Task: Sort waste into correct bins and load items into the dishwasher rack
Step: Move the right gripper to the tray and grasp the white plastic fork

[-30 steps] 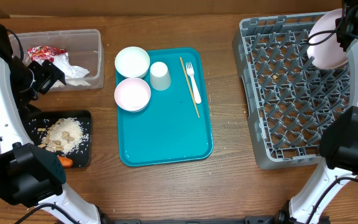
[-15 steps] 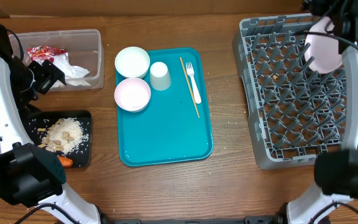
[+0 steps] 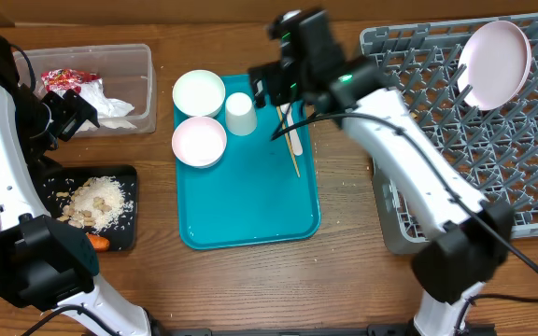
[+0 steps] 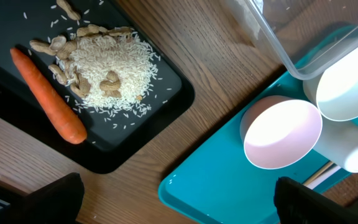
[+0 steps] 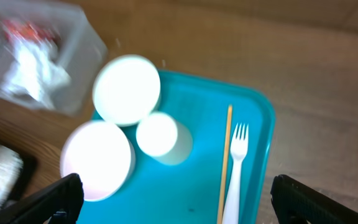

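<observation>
The grey dishwasher rack fills the right side. A pale pink plate stands on edge among the pegs at its far right corner.

The right arm reaches left across the rack's left edge. The right gripper hangs over the far right part of the teal tray, fingers spread wide and holding nothing.

The left gripper, also wide apart and empty, hovers between the clear tub and the black tray at the left.

On the teal tray, the wooden stick and white fork lie side by side. Their long axes run near to far, and the fork's tines point far.

The carrot lies along the black tray's near edge beside the rice.
</observation>
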Tool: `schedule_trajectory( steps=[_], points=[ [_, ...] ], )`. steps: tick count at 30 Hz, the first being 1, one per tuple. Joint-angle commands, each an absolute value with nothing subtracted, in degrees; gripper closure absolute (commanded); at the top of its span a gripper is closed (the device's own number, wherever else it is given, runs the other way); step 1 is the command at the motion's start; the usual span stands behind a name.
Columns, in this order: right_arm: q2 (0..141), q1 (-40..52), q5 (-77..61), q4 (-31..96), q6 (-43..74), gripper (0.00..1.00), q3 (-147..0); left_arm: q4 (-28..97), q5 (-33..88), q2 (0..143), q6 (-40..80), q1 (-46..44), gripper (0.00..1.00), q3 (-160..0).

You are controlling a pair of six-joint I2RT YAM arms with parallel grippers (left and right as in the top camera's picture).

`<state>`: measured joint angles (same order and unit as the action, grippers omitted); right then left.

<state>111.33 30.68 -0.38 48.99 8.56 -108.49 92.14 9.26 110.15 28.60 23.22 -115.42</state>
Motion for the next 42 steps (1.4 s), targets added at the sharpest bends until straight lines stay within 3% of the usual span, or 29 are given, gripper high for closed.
schedule_trajectory(
  steps=[1, 8, 17, 21, 31, 34, 39, 42],
  points=[
    [117.75, 31.57, 7.86, 48.80, 11.27, 0.00, -106.87, 92.20, 9.47, 108.64, 29.39, 22.81, 0.00, -115.22],
    [128.03, 31.59, 4.62, 48.99, 14.66, 0.04, -106.87, 92.23, 9.45, 108.64, 29.39, 22.81, 0.00, -115.22],
    [133.10, 31.77, 4.38, 49.43, 14.85, 0.19, -106.83, 92.20, 9.47, 108.64, 29.39, 22.81, 0.00, -115.22],
    [133.12, 31.77, 4.36, 49.89, 14.87, 0.32, -106.83, 92.20, 9.47, 108.64, 29.39, 22.81, 0.00, -115.22],
    [133.16, 31.77, 4.19, 49.17, 15.05, 0.36, -101.75, 92.23, 9.45, 108.64, 29.39, 22.81, 0.00, -115.22],
    [133.16, 31.81, 3.81, 49.58, 15.07, 0.48, -100.84, 92.23, 9.47, 108.64, 29.39, 22.81, 0.00, -115.22],
    [133.10, 31.81, 1.83, 50.04, 15.07, 0.55, -100.99, 92.20, 9.47, 108.64, 29.39, 22.81, 0.00, -115.22],
    [133.08, 31.75, 1.78, 50.63, 15.05, 0.67, -101.38, 92.20, 9.45, 108.64, 29.39, 22.81, 0.00, -115.22]
  ],
)
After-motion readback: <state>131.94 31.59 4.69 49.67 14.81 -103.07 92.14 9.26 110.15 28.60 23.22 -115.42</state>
